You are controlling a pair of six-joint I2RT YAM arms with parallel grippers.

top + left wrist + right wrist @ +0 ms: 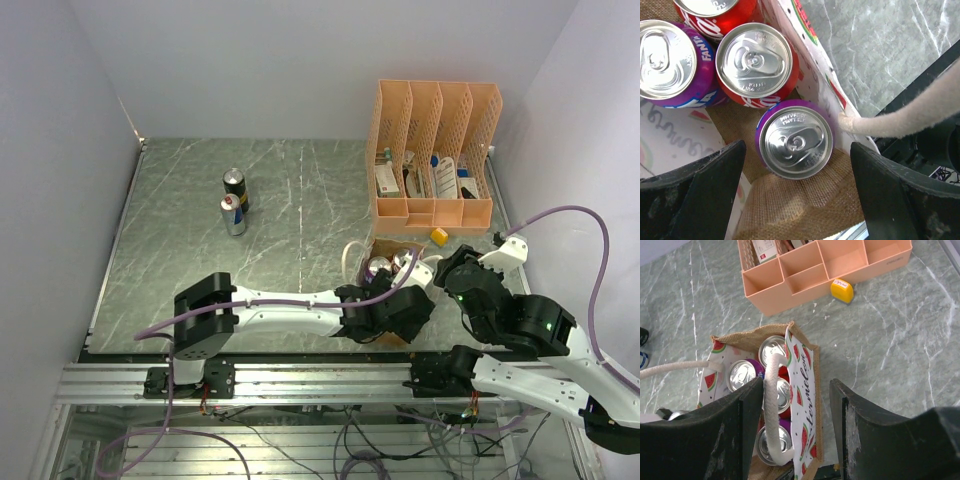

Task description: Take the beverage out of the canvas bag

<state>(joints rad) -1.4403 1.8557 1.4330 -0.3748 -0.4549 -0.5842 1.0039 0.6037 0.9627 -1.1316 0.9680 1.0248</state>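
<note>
The left wrist view shows the left gripper (797, 150), jaws open, straddling a purple can (796, 142) inside the canvas bag (805, 70). The right gripper (796, 385) hangs over the bag's wall, jaws apart.

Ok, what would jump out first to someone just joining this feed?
The canvas bag near the front edge of the table, packed with upright soda cans, red and purple. The left gripper hangs open directly over a purple can in it. Behind the bag stands a peach file organizer; two loose cans stand far left.
</note>
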